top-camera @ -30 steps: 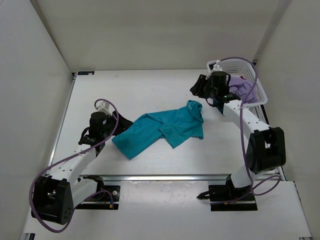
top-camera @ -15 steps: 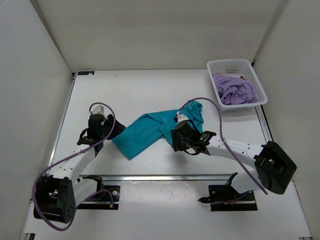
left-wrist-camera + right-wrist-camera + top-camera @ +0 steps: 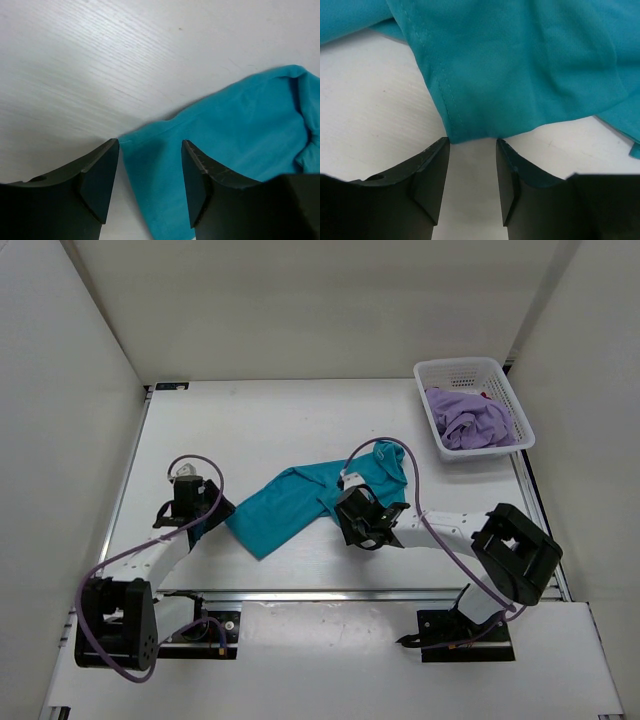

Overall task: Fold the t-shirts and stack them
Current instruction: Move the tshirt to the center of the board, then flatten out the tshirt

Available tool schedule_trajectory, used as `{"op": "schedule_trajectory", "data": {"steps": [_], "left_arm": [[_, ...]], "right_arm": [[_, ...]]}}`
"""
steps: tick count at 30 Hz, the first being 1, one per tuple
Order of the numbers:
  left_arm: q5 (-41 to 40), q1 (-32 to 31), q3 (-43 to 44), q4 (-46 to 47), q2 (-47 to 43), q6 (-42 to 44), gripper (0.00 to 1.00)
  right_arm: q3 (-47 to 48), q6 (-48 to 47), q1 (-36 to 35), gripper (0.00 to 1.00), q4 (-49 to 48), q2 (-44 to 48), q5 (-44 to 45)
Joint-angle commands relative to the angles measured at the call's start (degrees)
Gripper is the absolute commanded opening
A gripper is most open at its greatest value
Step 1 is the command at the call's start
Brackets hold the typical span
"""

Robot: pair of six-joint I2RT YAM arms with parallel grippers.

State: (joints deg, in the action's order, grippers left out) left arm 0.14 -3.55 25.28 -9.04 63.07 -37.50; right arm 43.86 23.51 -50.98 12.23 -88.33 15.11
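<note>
**Worktop** (image 3: 270, 420): white, with walls on the left, far and right sides. Open surface runs from the shirt to the far wall and to the left edge.

**Teal t-shirt** (image 3: 310, 502): lies spread and rumpled at mid-worktop, slanting from its near-left corner up to its far-right end. It is well apart from every edge.

**Lavender t-shirt** (image 3: 468, 420): bunched inside the white mesh basket (image 3: 452, 368) at the far-right corner. Only the top view shows it.

**Left gripper** (image 3: 150, 145): fingers (image 3: 100, 175) stand apart and grip nothing. In the wrist view the teal shirt's corner reaches in between the fingertips and lies flat on the worktop. The top view places this gripper (image 3: 205, 515) at the shirt's left end.

**Right gripper** (image 3: 472, 142): fingers (image 3: 432, 175) stand apart and grip nothing. The wrist view shows a stitched hem and seam just beyond the fingertips, with bare worktop in the gap. The top view hides this under the gripper (image 3: 358, 518), which sits over the shirt's near edge.
</note>
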Motion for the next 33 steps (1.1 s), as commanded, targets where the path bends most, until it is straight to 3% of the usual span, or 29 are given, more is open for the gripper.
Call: {"op": "schedule_trajectory", "data": {"steps": [1,7,12,20,22,29,33], "left_arm": [[-2.42,-0.58,-0.31,-0.71,1.70,0.23,0.61],[-4.19,-0.58,-2.08,-0.90,0.04,-0.21,0.62],[-3.39,-1.11,-2.33,0.42,4.43,-0.47,0.59],[-2.43,-0.58,-2.95,3.06,4.70,-1.18,0.40],[-1.64,-0.93,-3.30,4.81,5.40,-1.62,0.35],[-1.11,-2.94,-2.35,7.02,3.47,-1.97,0.00],[-9.08,-11.29,6.94,2.11,1.01,1.01,0.00]], "right_arm": [[1.76,-1.27,-0.52,0.40,-3.87,-0.17,4.04],[2.29,-1.98,-0.35,0.41,-4.49,-1.40,2.20],[2.99,-2.41,-0.43,0.41,-3.97,-2.20,2.29],[4.48,-2.68,-0.88,0.42,-5.10,-2.10,-0.26],[4.74,-2.33,-0.35,0.39,-5.11,-3.68,-0.26],[4.92,-1.45,0.79,0.01,-3.71,-3.34,2.89],[7.73,-1.44,1.14,0.00,0.51,1.05,5.18]]}}
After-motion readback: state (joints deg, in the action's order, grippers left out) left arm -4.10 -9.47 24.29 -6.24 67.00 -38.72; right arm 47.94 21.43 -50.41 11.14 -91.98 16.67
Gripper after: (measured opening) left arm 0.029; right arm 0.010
